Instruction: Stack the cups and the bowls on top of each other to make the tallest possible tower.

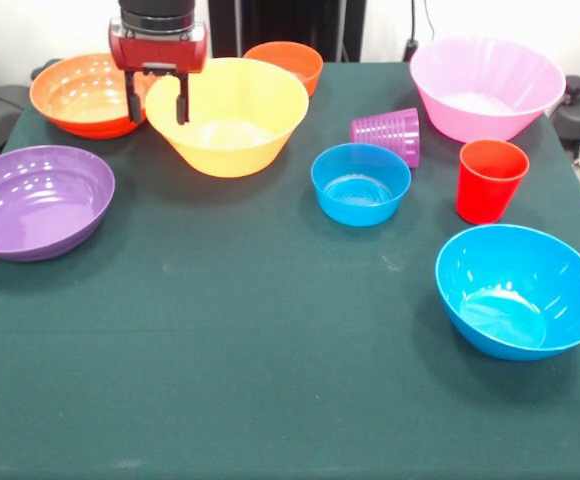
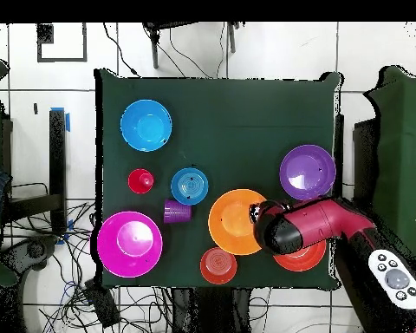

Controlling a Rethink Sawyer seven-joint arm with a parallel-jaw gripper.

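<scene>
While the gripper (image 1: 156, 98) hung with fingers spread astride its ten o'clock rim, the big glossy yellow-orange bowl (image 1: 227, 117) sat upright and empty on the green tabletop (image 1: 270, 350).

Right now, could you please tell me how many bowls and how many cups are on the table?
Bowls: 7 (large orange bowl, pink bowl, large blue bowl, small blue bowl, small orange bowl, red-orange bowl, purple bowl)
Cups: 2 (purple cup, red cup)
Total: 9
</scene>
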